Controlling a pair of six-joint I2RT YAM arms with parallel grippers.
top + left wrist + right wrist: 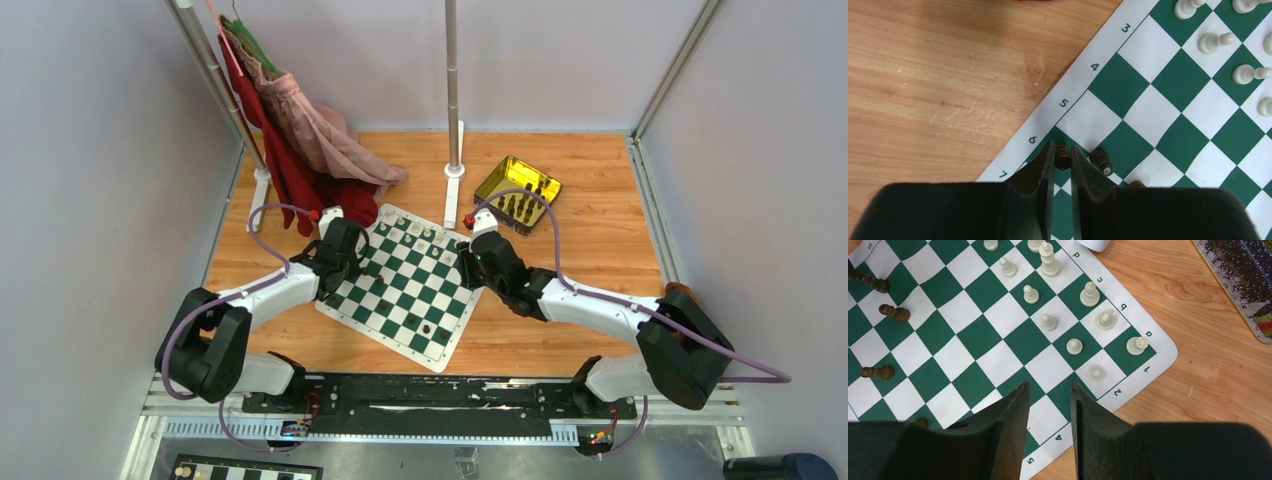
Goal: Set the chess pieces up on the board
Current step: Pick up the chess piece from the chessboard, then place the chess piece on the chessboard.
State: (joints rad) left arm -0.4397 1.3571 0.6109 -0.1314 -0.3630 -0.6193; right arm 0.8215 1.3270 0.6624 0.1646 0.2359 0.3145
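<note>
Wooden tabletop [580,330] carries the board [405,300], which lies skewed between the two arms. White pieces [1049,321] stand in two rows along the board's far edge and look close to complete, though I cannot count them all. Only a few dark pieces [895,313] stand on the board's near half. More wait in the yellow tray [497,178] beyond the board's far right corner, so the dark side looks mostly undone. The left gripper [1063,149] is closed on one dark piece [1062,160] at the board's left edge, beside the 6 mark. The right gripper [1048,395] hangs over the board's right edge, jaws apart and empty.
</note>
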